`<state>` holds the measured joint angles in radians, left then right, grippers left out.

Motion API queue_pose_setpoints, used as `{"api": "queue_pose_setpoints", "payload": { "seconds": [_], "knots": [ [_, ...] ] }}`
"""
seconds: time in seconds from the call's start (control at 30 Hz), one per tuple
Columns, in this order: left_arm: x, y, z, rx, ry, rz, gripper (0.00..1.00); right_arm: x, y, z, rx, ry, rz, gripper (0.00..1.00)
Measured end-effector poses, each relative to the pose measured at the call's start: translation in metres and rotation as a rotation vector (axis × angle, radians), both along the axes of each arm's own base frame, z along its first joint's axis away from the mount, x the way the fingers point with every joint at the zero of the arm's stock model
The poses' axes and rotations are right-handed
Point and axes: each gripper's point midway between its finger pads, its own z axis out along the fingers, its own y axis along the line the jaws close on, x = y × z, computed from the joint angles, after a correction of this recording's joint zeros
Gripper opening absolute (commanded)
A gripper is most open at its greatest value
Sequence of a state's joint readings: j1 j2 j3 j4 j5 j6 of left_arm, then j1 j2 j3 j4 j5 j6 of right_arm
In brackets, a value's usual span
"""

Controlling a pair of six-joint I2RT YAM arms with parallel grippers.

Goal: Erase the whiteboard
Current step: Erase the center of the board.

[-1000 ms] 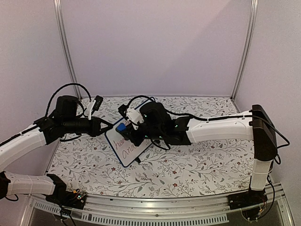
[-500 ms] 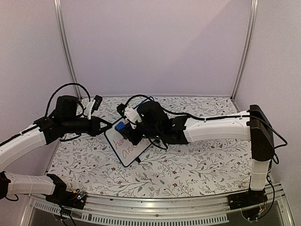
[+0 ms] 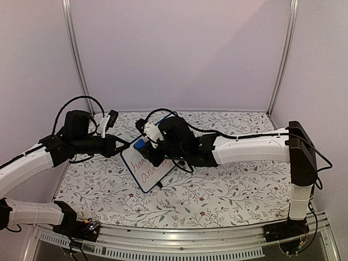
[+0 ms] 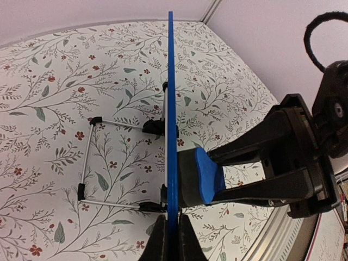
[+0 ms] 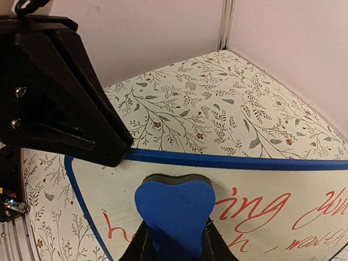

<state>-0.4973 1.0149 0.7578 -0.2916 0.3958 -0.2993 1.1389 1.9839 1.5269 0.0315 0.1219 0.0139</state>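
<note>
The whiteboard [image 3: 144,169] stands tilted on the flowered table, with red handwriting on its face [image 5: 283,179]. In the left wrist view it shows edge-on as a thin blue line [image 4: 171,98]. My left gripper [image 4: 172,224] is shut on the board's edge near one corner [image 3: 126,145]. It appears as a black block [image 5: 60,109] in the right wrist view. My right gripper [image 5: 174,231] is shut on a blue eraser [image 5: 174,209] with a dark felt side. The eraser [image 4: 200,176] presses flat against the board's face near the left corner, just above the red writing.
A wire stand with black feet [image 4: 87,163] props the board from behind. Metal posts [image 3: 76,60] rise at the back corners against pale walls. An aluminium rail [image 3: 179,242] runs along the near edge, and black cables [image 3: 81,100] loop over the left arm.
The right arm has shifted a little to the left, but the eraser has hardly moved, staying near the board's left corner. The left gripper and board have stayed put.
</note>
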Motion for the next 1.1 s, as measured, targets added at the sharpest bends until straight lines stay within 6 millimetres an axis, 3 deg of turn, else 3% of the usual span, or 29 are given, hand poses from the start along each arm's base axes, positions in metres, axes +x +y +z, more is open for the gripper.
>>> {"api": "queue_pose_setpoints", "payload": {
  "seconds": [0.23, 0.53, 1.1],
  "knots": [
    [0.000, 0.000, 0.000, 0.001, 0.001, 0.001, 0.00, 0.000, 0.000, -0.003, 0.004, -0.001, 0.000, 0.16],
    [0.001, 0.002, -0.002, 0.007, 0.003, 0.008, 0.00, -0.003, -0.008, -0.029, -0.014, 0.024, -0.012, 0.15],
    [0.001, 0.001, -0.002, 0.007, 0.003, 0.007, 0.00, -0.005, -0.014, -0.041, -0.029, 0.038, -0.019, 0.15]
  ]
}}
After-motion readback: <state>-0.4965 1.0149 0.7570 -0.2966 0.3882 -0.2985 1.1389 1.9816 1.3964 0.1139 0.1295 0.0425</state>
